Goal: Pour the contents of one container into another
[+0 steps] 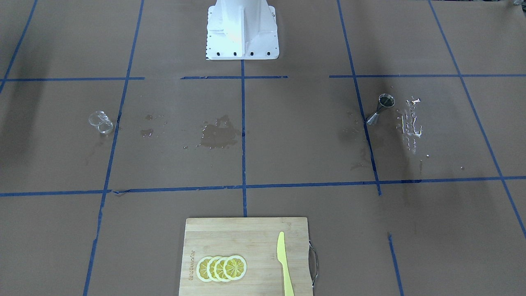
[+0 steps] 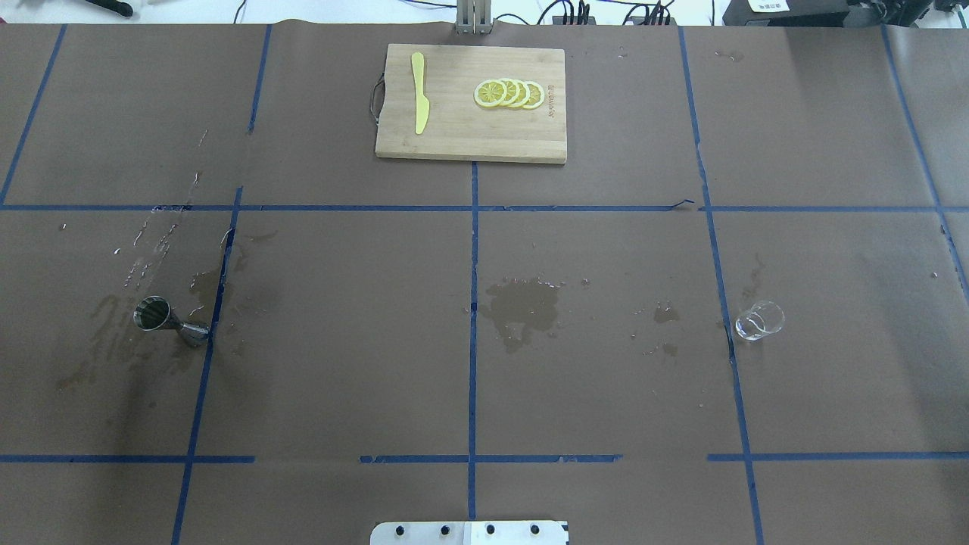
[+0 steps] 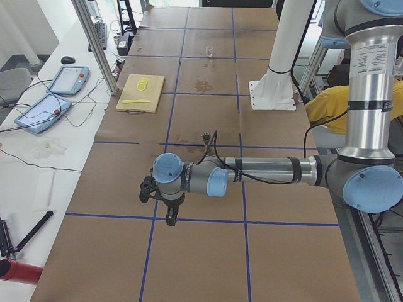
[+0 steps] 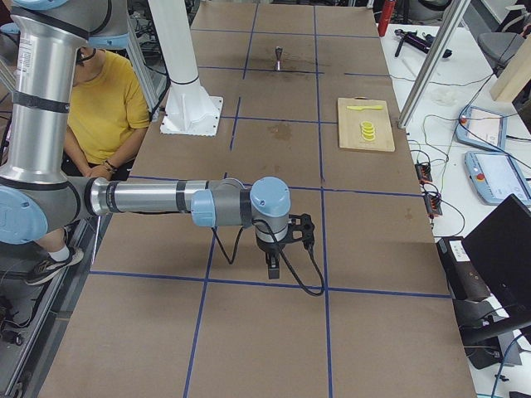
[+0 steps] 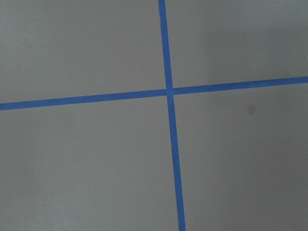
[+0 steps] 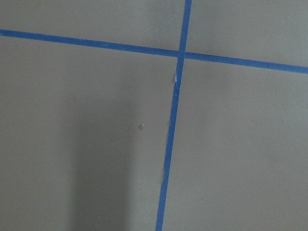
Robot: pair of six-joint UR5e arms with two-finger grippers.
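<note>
A steel jigger (image 2: 168, 321) stands on the brown table cover on my left side; it also shows as the jigger (image 1: 380, 109) and the jigger (image 3: 205, 136). A small clear glass (image 2: 759, 320) stands on my right side, the same glass (image 1: 101, 122). My left gripper (image 3: 169, 212) hangs over the table end, well short of the jigger. My right gripper (image 4: 274, 264) hangs over the opposite end. Both show only in the side views, so I cannot tell whether they are open or shut. Both wrist views hold only paper and blue tape.
A wooden cutting board (image 2: 454, 136) with lemon slices (image 2: 509, 93) and a yellow knife (image 2: 419, 102) lies at the far middle. Wet patches (image 2: 522, 306) mark the centre and the area around the jigger. A person in a yellow shirt (image 4: 108, 104) sits behind the robot base (image 1: 242, 31).
</note>
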